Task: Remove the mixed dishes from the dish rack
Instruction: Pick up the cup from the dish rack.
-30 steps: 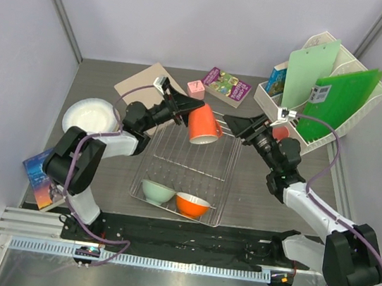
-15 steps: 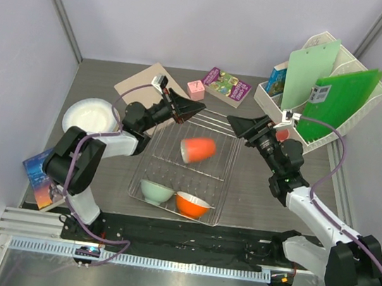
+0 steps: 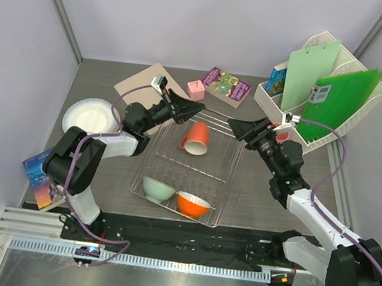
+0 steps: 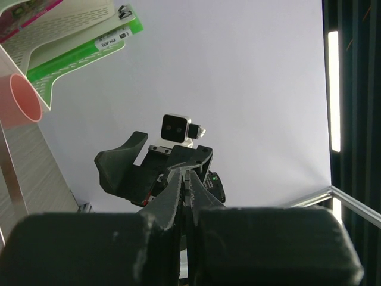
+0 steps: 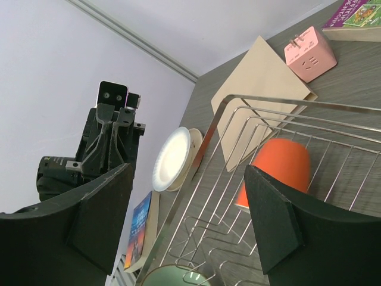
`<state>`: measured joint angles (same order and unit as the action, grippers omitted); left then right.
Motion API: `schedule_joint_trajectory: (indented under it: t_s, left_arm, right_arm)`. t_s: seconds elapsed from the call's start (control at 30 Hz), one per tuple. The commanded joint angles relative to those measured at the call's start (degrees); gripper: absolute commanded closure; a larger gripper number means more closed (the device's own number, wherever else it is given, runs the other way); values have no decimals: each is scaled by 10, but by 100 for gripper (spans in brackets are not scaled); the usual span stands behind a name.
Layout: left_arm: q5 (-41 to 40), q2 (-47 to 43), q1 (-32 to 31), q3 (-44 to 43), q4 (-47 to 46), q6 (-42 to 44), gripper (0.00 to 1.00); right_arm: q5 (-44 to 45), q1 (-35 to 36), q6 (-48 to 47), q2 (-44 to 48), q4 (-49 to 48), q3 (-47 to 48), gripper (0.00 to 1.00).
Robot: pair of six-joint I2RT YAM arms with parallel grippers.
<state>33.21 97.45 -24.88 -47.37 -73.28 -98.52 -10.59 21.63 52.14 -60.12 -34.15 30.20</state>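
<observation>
Orange cup [image 3: 196, 137] is lying on its side at the rack's [image 3: 225, 190] far end. Green bowl [image 3: 158, 190] and orange bowl [image 3: 192, 204] are sitting at its near end. Left gripper [image 3: 193, 110] is hovering over the rack's far edge, jaws pressed together. Right gripper [image 3: 236, 125] is hovering there too, jaws spread.

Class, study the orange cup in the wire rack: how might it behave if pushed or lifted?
The orange cup lies on its side in the dish rack, so a push would probably roll it. Its smooth curved wall looks slippery to grip; the rim seems a safer hold. It looks rigid.
</observation>
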Motion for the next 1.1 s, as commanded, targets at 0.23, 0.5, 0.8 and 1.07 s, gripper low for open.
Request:
schedule_joint_trajectory:
  t_s: [0.23, 0.5, 0.8, 1.07]
  left_arm:
    - [-2, 0, 0, 0, -13, 20, 99]
    - [11, -2, 1, -8, 45, 47, 99]
    - [-232, -128, -43, -239, 919, 607, 37]
    - [-473, -216, -75, -265, 1068, 846, 34]
  right_arm:
    - [12, 2, -20, 22, -7, 0, 19]
    - [11, 2, -30, 25, 9, 1, 19]
    - [30, 2, -70, 55, 71, -4, 19]
    - [35, 1, -67, 50, 59, -15, 19]
